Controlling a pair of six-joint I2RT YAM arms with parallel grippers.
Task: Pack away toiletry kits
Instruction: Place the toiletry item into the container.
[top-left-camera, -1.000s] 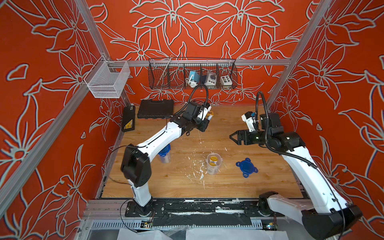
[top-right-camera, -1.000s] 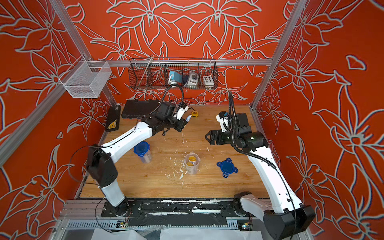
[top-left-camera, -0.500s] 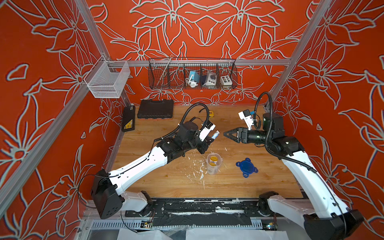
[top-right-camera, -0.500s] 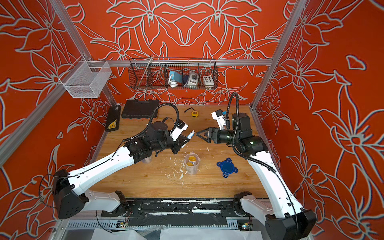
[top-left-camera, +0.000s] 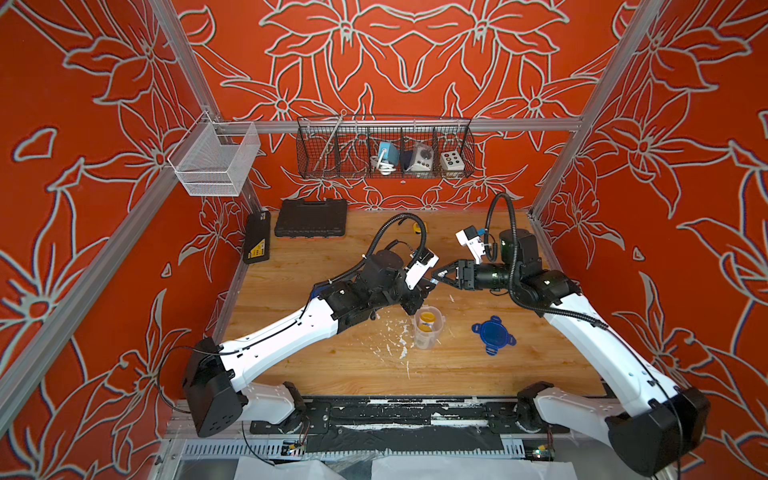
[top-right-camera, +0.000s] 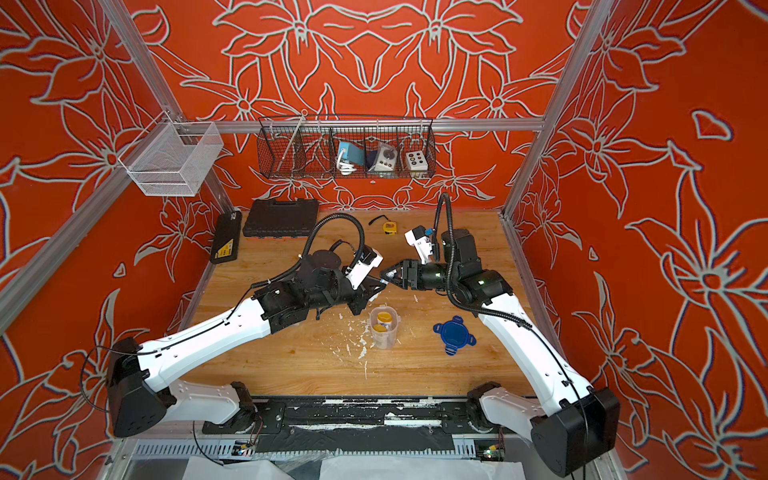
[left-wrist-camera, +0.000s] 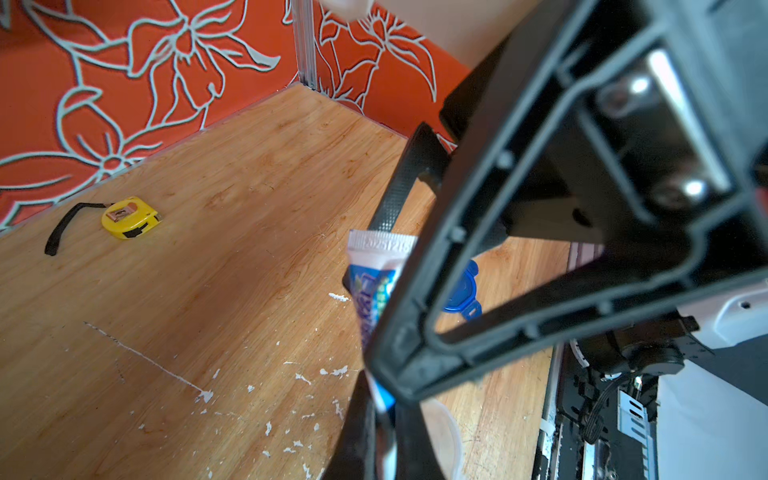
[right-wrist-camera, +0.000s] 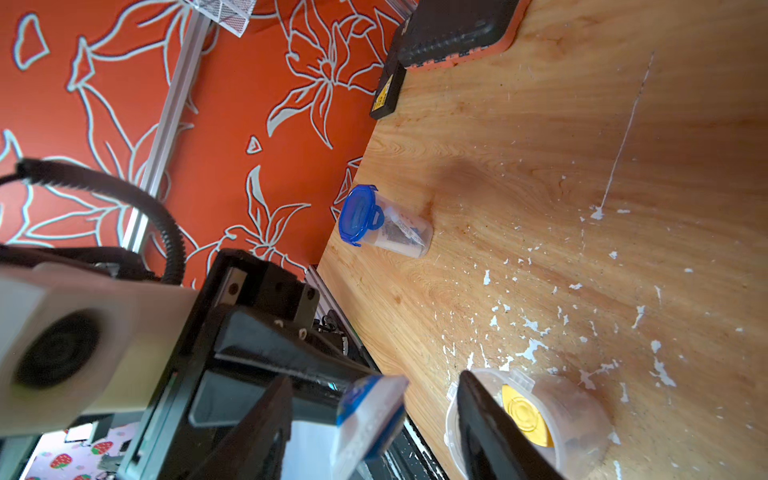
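Left gripper (left-wrist-camera: 384, 436) is clenched on the lower body of a white-blue toothpaste tube (left-wrist-camera: 370, 282). The tube is held in the air just beside and above the open clear cup (top-left-camera: 427, 343), with its crimped end pointing at the other arm. Right gripper (top-left-camera: 437, 277) meets it nose to nose, jaws apart. One finger sits on each side of the crimped end, and the right wrist view shows a gap on both sides, so no grip yet. This reads as a handover, probably to re-orient the tube for an end-first drop. The cup holds a yellow-capped bottle (right-wrist-camera: 525, 415). Its blue four-tab lid (top-left-camera: 493, 334) lies flat nearby, presumably left off for filling. The second cup (right-wrist-camera: 386, 224) is lidded and sits near the left wall; it looks packed.
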